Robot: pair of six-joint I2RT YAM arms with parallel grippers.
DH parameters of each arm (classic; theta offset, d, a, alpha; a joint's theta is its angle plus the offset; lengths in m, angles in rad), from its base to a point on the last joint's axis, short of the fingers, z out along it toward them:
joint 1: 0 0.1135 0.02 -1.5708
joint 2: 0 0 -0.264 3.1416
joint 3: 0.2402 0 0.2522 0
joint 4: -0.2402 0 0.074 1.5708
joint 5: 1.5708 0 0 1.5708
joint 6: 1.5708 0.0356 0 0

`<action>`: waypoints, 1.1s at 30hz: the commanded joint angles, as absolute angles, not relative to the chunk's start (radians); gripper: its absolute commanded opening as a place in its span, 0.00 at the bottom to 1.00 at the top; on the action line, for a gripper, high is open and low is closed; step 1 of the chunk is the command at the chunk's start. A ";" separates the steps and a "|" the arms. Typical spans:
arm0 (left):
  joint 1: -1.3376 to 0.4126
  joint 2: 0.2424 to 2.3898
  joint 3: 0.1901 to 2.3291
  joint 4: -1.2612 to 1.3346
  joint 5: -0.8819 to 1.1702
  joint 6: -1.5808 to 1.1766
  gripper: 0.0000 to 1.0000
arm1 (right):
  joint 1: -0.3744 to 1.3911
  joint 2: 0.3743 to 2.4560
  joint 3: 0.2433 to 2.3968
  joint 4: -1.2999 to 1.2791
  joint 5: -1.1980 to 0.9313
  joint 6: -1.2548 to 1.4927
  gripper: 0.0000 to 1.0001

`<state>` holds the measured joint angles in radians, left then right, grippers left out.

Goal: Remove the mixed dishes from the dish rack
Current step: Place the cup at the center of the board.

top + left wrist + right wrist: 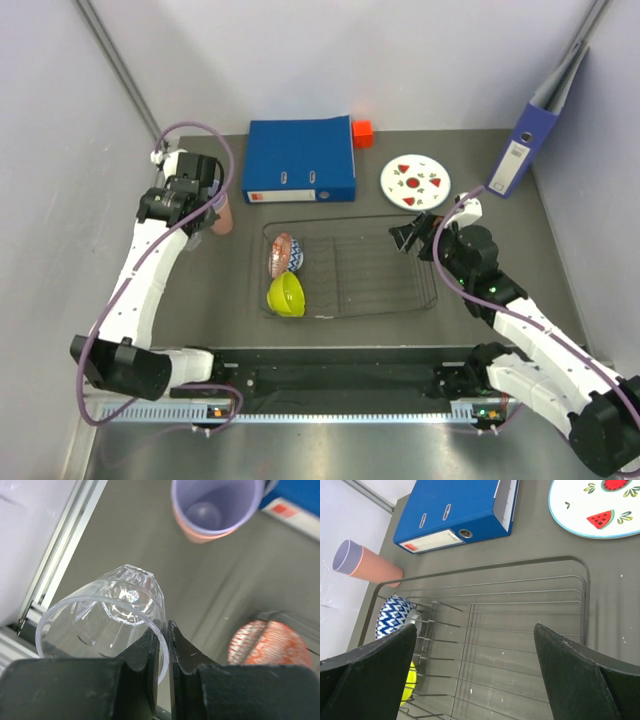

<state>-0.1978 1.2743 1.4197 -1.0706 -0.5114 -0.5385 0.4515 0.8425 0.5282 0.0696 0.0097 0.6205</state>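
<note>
The left gripper was clamped on the rim of the clear tumbler, one finger inside the glass and one outside. It held the tumbler tilted just off the far-left corner of the dish rack. Beside that same corner the lilac cup sat nested in the salmon-pink cup. In the rack's left end the brown-blue patterned bowl stood on edge, with the lime-yellow bowl just nearer. The right gripper hung over the rack's right end, fingers spread wide and empty. The white round plate lay on the table beyond the rack's far-right corner, and a blue binder lay beyond its far side.
</note>
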 commanded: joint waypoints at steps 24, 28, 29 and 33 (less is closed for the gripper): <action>0.163 1.700 1.358 -0.764 -0.219 -0.552 0.00 | 0.459 0.765 0.499 0.080 0.052 0.592 1.00; 0.167 1.720 1.351 -0.762 -0.216 -0.542 0.05 | 0.459 0.773 0.502 0.063 0.052 0.588 1.00; 0.166 1.721 1.347 -0.761 -0.215 -0.540 0.08 | 0.459 0.773 0.502 0.063 0.052 0.586 1.00; 0.166 1.700 1.322 -0.744 -0.225 -0.534 0.22 | 0.459 0.782 0.502 0.066 0.051 0.586 1.00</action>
<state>0.1577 1.7233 1.3151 -0.7967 -0.2169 -0.5453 0.4515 0.7830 0.4973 0.0475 0.0395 0.6025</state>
